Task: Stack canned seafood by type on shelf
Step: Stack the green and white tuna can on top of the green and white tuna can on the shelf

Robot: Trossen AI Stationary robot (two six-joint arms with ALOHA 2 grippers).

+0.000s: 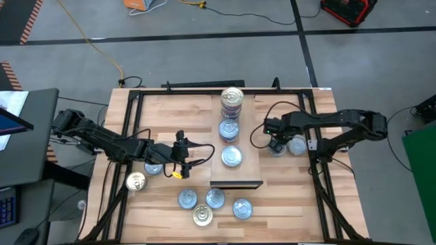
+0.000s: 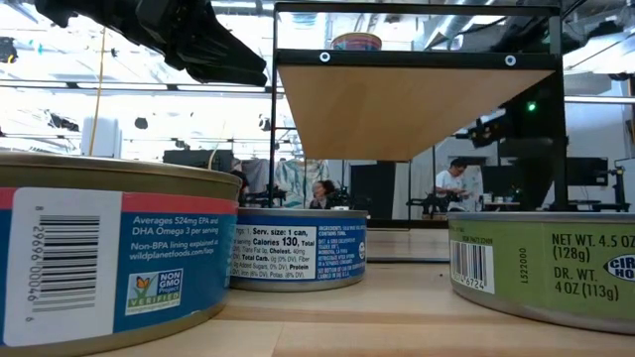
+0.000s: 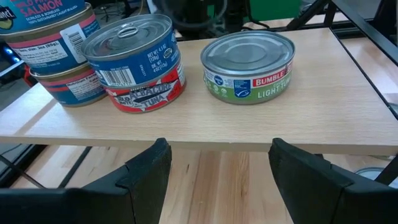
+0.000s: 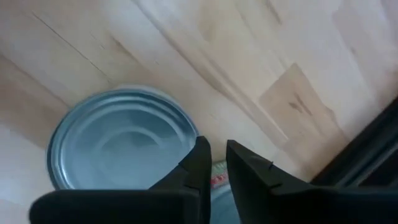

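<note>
The light-wood shelf point(image 1: 246, 139) stands mid-table and carries a far stack of tins point(image 1: 232, 99), a middle stack point(image 1: 229, 129) and a near single tin point(image 1: 232, 156). My left gripper point(image 1: 182, 162) is open and empty just left of the shelf. In the left wrist view point(image 3: 217, 171) it faces the shelf edge, with the silver-topped green tin point(image 3: 249, 65) and the blue-and-red stack point(image 3: 137, 62) ahead. My right gripper point(image 1: 276, 138) points down, fingers slightly open, over two tins point(image 1: 294, 144) right of the shelf. One light-blue top point(image 4: 121, 140) shows beside its fingers point(image 4: 202, 162). My right gripper's slightly parted fingertips point down over the edge of a second tin point(image 4: 217, 177), whose red-and-green label shows just below them. I cannot tell whether they touch it.
Several loose tins lie on the table near the front: two at the left point(image 1: 153, 167) point(image 1: 136, 181) and a cluster point(image 1: 215, 198) before the shelf, also close up in the low view point(image 2: 298, 248). A black frame point(image 1: 320, 170) runs along the table's sides.
</note>
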